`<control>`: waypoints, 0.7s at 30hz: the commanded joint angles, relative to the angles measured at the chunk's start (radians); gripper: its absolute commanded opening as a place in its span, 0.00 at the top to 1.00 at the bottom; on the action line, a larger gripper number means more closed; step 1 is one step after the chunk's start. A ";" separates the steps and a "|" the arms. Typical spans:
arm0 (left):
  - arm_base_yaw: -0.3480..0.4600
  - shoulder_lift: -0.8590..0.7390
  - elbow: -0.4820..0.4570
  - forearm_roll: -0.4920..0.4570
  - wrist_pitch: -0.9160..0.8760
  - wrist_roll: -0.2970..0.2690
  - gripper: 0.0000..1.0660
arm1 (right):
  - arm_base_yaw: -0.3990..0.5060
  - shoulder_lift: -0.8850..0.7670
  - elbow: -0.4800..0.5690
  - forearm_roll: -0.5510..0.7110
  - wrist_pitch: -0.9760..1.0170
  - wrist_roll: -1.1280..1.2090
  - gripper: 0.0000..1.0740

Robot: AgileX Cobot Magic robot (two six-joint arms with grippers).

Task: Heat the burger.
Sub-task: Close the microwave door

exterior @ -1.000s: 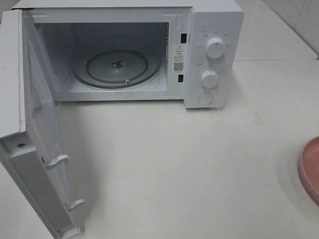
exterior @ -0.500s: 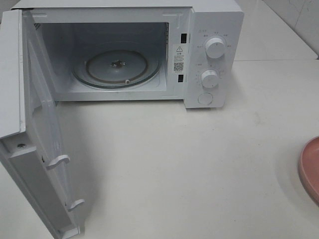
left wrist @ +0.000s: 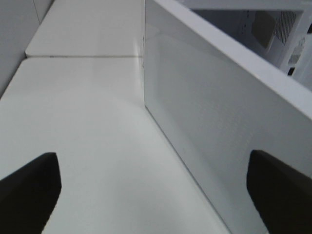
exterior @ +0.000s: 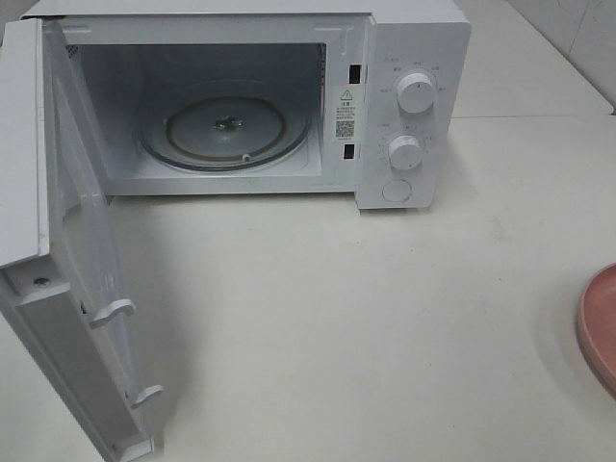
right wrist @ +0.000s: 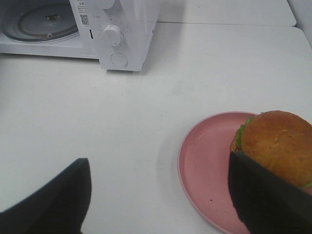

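Nothing has moved since the earlier frames. At upper left of the overhead view, the microwave [exterior: 289, 96] stands with its door [exterior: 72, 289] swung wide. At lower right of the right wrist view, the burger [right wrist: 275, 146] sits on the pink plate [right wrist: 204, 170]. Both the left gripper [left wrist: 153, 187] and right gripper [right wrist: 158, 195] have their fingers spread apart, holding nothing.

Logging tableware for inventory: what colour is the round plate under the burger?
Pink: the round pink plate under the burger shows best in the right wrist view.
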 commanded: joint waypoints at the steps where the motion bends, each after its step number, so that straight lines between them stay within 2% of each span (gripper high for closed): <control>1: 0.000 0.029 -0.012 -0.006 -0.075 -0.007 0.17 | -0.007 -0.028 0.003 -0.002 -0.014 -0.005 0.30; 3: 0.000 0.103 -0.010 -0.005 -0.143 -0.006 0.38 | -0.007 -0.028 0.003 -0.002 -0.014 -0.005 0.30; 4: 0.000 0.103 -0.010 -0.005 -0.143 -0.006 0.38 | -0.007 -0.028 0.003 -0.002 -0.014 -0.005 0.30; 5: 0.000 0.122 -0.010 -0.003 -0.157 -0.006 0.47 | -0.007 -0.028 0.003 -0.002 -0.014 -0.005 0.30; 6: 0.000 0.159 -0.010 -0.002 -0.172 -0.006 0.65 | -0.007 -0.028 0.003 -0.002 -0.014 -0.005 0.30; 7: 0.000 0.159 -0.010 -0.002 -0.172 -0.006 0.65 | -0.007 -0.028 0.003 -0.002 -0.014 -0.005 0.30; 8: 0.000 0.177 -0.010 -0.002 -0.179 -0.006 0.76 | -0.007 -0.028 0.003 -0.002 -0.014 -0.005 0.30; 9: 0.000 0.209 -0.010 -0.002 -0.193 -0.006 0.99 | -0.007 -0.028 0.003 -0.002 -0.014 -0.005 0.30; 21: 0.000 0.457 -0.005 0.069 -0.357 -0.006 1.00 | -0.007 -0.028 0.003 -0.002 -0.014 -0.005 0.30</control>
